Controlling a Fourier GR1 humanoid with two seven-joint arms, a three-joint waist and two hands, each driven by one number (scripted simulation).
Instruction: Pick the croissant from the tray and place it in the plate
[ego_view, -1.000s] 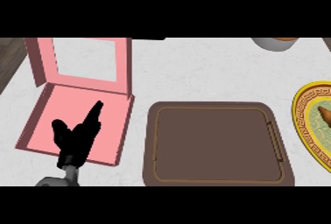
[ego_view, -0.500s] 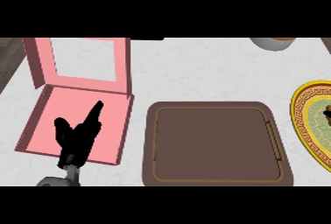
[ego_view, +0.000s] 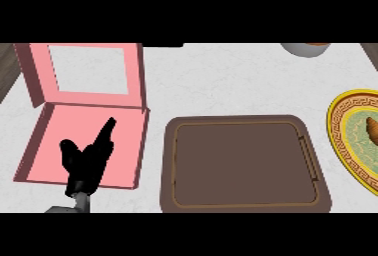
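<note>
The brown croissant (ego_view: 368, 131) lies on the yellow-rimmed plate (ego_view: 341, 132) at the right edge, partly cut off by the view. The dark brown tray (ego_view: 244, 164) sits in the middle of the counter with nothing on it. My left hand (ego_view: 87, 159) rests at the lower left over the pink box, fingers straight and pointing up, holding nothing. My right hand does not show in the head view.
An open pink box (ego_view: 77, 150) with its windowed lid (ego_view: 85, 75) folded back lies at the left. A grey bowl (ego_view: 306, 48) is cut off at the top right. The white counter (ego_view: 214, 85) runs between box, tray and plate.
</note>
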